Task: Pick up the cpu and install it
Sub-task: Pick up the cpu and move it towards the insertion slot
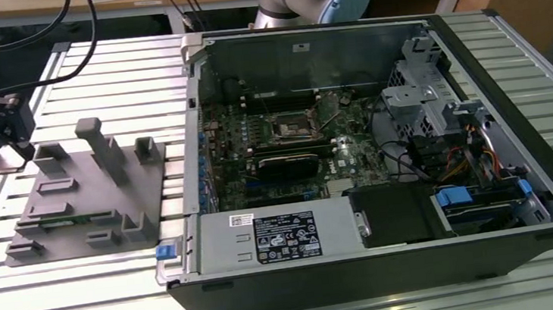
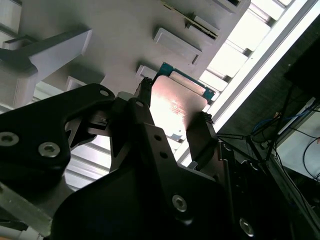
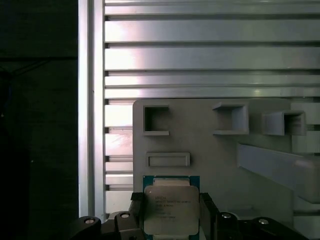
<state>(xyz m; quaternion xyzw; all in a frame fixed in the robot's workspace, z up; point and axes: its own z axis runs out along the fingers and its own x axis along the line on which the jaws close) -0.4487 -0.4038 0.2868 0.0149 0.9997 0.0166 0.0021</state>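
The cpu [image 3: 170, 206], a small square chip with a pale metal top on a green board, sits between my gripper's [image 3: 172, 215] two black fingers [image 3: 137, 210], which press on its opposite edges. In the second wrist view the cpu [image 2: 176, 102] is held the same way by the gripper [image 2: 172, 115], just over the grey holder tray [image 2: 125, 45]. In the exterior view the gripper [image 1: 11, 154] is at the far left, over the back left corner of the tray [image 1: 88, 196]. The open computer case [image 1: 389, 266] lies to the right, its dark socket frame [image 1: 292, 128] on the motherboard.
The tray carries tall grey posts [image 1: 101, 145] and several small pockets [image 3: 156, 120]. It rests on a slatted aluminium table [image 1: 67, 297]. Cables [image 1: 31, 34] hang above the gripper. A grey power supply box [image 1: 274, 235] and drive bays [image 1: 457, 137] fill the case's front and right.
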